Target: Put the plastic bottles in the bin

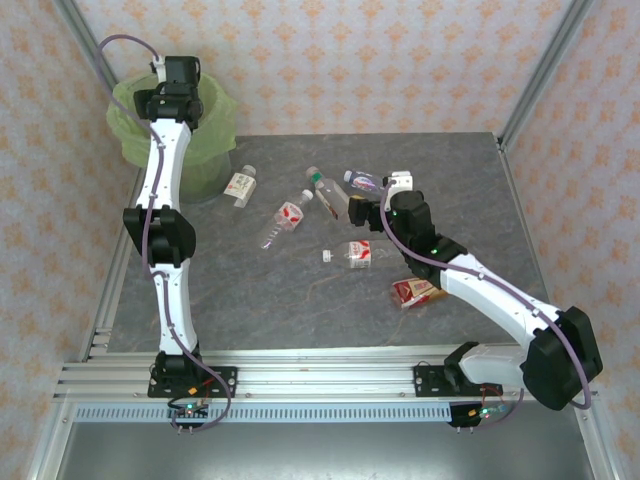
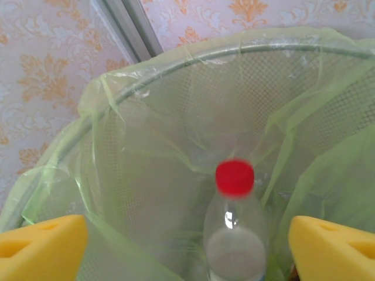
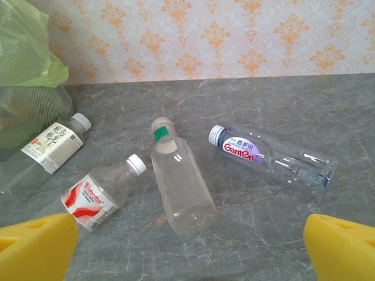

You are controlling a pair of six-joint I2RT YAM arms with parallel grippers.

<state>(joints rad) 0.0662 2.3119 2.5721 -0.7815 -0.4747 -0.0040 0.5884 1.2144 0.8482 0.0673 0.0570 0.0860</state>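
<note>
My left gripper (image 1: 180,75) hangs over the bin (image 1: 205,140), a round bin lined with a light-green bag (image 2: 146,146). Its yellow fingers (image 2: 41,246) stand wide apart. A clear bottle with a red cap (image 2: 235,222) sits blurred between them inside the bag, touching neither finger. My right gripper (image 3: 190,243) is open above the table, nothing in it. In front of it lie a green-capped clear bottle (image 3: 179,178), a purple-labelled bottle (image 3: 269,155) and a red-white labelled bottle (image 3: 96,196).
More bottles lie on the grey table (image 1: 300,300): a white-labelled one (image 1: 240,186) beside the bin and a red-labelled one (image 1: 352,255) in the middle. A red-orange snack packet lies by the right arm. Metal frame posts (image 1: 545,70) stand at the corners.
</note>
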